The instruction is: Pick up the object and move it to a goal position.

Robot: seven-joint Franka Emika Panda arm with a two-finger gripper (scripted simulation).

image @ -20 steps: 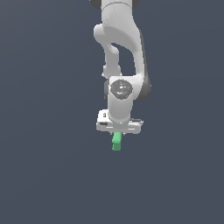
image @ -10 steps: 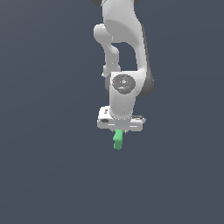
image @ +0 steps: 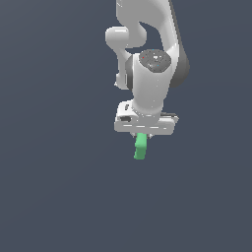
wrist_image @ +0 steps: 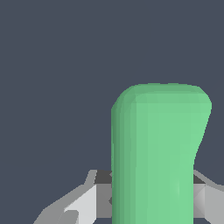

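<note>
Since a second ago our arm has shifted a little toward the exterior view's right and risen slightly, and the green object [image: 141,146] has travelled with it, hanging in the same way below the hand. We have our gripper [image: 141,136] closed on the upper end of that object, with the jaws drawn in to the block's own width; in the wrist view the object [wrist_image: 155,157] fills the space between the two fingers [wrist_image: 83,203], which press it from either side. Taking the gripper as our landmark, the block hangs straight down from it, long axis nearly upright with only a small lean, and most of its length is below the fingertips. We judge that this grip at one end is deliberate: it leaves the lower end free to meet whatever surface the goal sits on. Around the gripper there is only plain dark background on every side (no table edge, wall or goal marker shows in either view), so we cannot tell how high the block hangs or where the goal lies. Open room appears ample below and beside the gripper, and nothing stands near the block to catch its notched side.
</note>
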